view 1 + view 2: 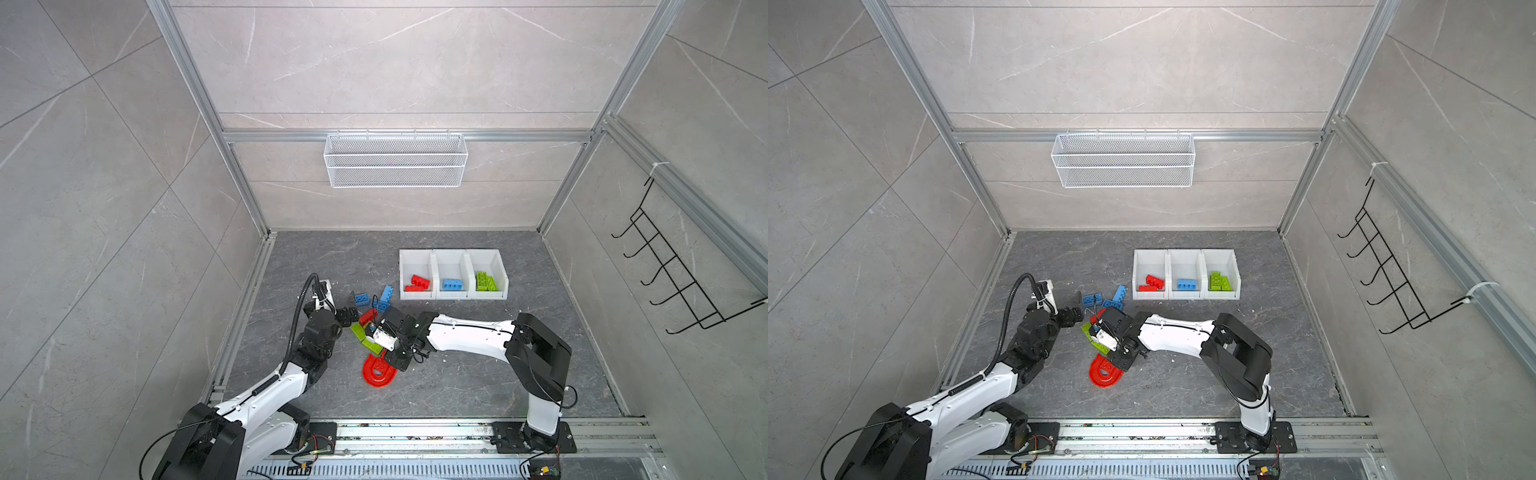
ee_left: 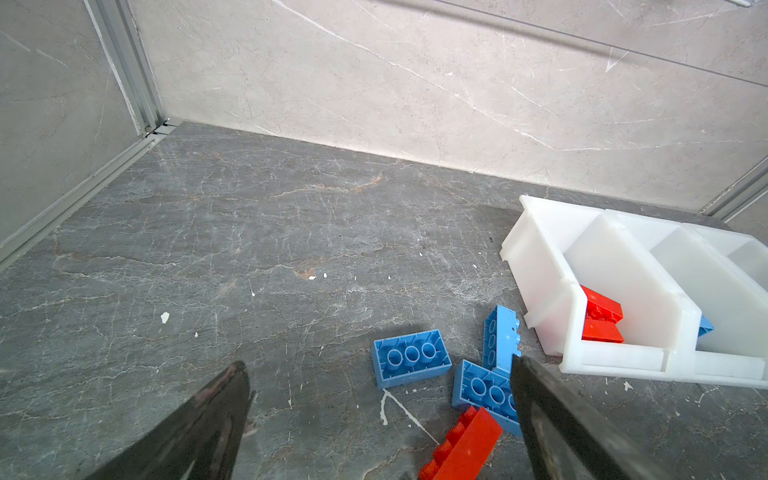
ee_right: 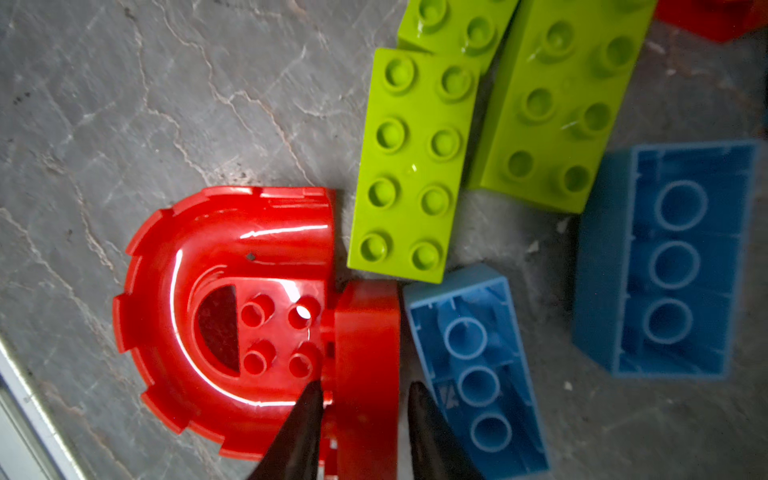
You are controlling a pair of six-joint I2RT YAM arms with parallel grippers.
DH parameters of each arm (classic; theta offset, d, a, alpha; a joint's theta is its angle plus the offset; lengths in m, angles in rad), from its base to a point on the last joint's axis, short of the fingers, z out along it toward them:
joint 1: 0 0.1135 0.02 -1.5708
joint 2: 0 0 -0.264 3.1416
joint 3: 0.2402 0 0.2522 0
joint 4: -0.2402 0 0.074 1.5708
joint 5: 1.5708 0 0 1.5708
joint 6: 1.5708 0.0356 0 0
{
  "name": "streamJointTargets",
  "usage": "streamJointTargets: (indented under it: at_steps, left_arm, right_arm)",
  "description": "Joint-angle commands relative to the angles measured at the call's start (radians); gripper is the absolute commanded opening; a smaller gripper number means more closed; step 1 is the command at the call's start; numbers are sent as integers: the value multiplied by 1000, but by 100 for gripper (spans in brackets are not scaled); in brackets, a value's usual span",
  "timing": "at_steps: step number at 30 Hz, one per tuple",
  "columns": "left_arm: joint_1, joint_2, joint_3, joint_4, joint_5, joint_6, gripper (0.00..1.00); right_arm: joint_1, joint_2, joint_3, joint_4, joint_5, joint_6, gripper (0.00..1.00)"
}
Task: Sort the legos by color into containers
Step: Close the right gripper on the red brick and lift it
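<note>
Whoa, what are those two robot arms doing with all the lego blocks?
They are sorting legos by color into three white bins: a few red, blue and green ones are already in, one color per bin. More lie in a loose pile. The right gripper has its jaws either side of a red piece beside the big red arch; whether it grips yet is unclear. The left gripper hangs open by blue bricks.

The right gripper (image 3: 363,388) has black fingers (image 3: 295,440); the piece (image 3: 365,340) between them is glossy red. Beside them the arch (image 3: 216,249) is the same red (streaked with white glare). Ahead of the fingertips, the lime bricks (image 3: 409,166) are studded and the blue bricks (image 3: 473,357) sky-coloured. The floor (image 3: 104,124) is grey, veined like marble.
</note>
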Motion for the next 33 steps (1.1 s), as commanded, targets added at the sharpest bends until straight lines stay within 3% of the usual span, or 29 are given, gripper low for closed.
streamJointTargets:
  at_steps: [1,4,9,15,21,23,24,33]
  left_arm:
    - [8,1,7,13,-27,4,100]
    - [7,0,9,10,-26,4,100]
    - [7,-9,6,8,-28,7,100]
    - [7,-10,3,8,-33,7,100]
    - [8,-12,4,8,-30,5,100]
    - [9,-17,4,6,-36,9,100]
    - [9,-20,3,6,-38,9,100]
    - [9,7,9,14,-30,8,100]
  right_arm:
    - [1,14,11,-14,51,7,34]
    - [-1,-1,4,-20,45,4,32]
    - [-6,-38,-14,-26,19,-4,45]
    - [-21,-34,-15,-30,-2,-7,39]
    - [-33,-63,-26,-34,-29,-12,40]
    - [-37,-77,-35,-28,-23,-11,28]
    - [-41,-77,-36,-29,-23,-11,27]
    - [-42,-5,1,-48,-64,-12,34]
